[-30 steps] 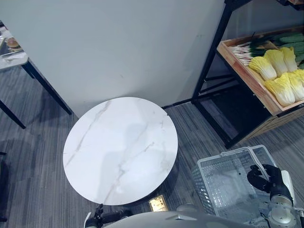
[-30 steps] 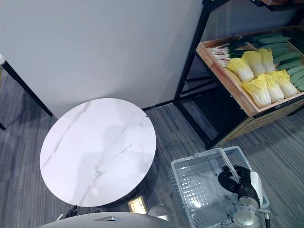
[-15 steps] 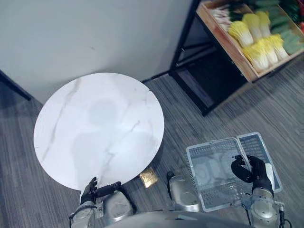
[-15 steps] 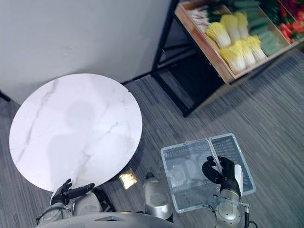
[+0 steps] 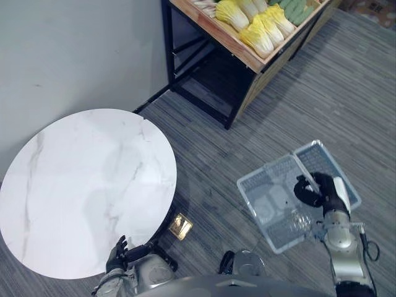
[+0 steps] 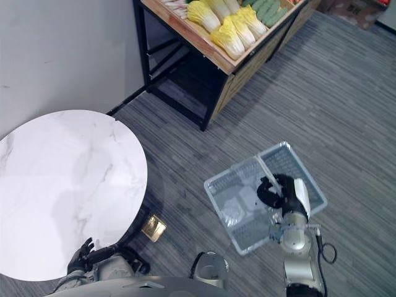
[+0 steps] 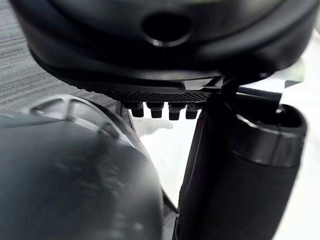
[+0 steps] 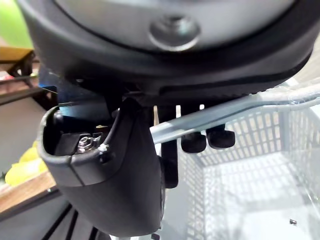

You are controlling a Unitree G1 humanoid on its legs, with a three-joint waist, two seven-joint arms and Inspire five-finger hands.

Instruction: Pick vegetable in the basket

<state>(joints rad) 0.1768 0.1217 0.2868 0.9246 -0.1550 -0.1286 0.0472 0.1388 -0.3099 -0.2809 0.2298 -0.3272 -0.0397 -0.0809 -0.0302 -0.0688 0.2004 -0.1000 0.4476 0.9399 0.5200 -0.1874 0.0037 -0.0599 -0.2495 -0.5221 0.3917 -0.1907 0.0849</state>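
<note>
Swinging is the risk we see first: the basket (image 5: 278,229) hangs by its thin handle (image 8: 235,114) from the right hand (image 5: 323,190), whose fingers (image 8: 207,138) are curled round that bar. If the grip is loose or the arm jerks, the basket could tilt, slip, or strike the shelf (image 5: 244,57) once we near it. It is a clear plastic basket with latticed walls, and it looks empty. It sits low beside us over the floor (image 5: 322,93), well apart from the produce.

The vegetables, yellow cabbages (image 5: 263,31) with some green ones (image 5: 296,7) beside them, lie on the shelf. We judge nothing is picked yet, and a reach from here would fall short.

The left hand (image 5: 121,252) hangs by the round tabletop (image 5: 80,185), its fingers loosely spread and holding nothing — we think it could clip that edge if it comes down.
</note>
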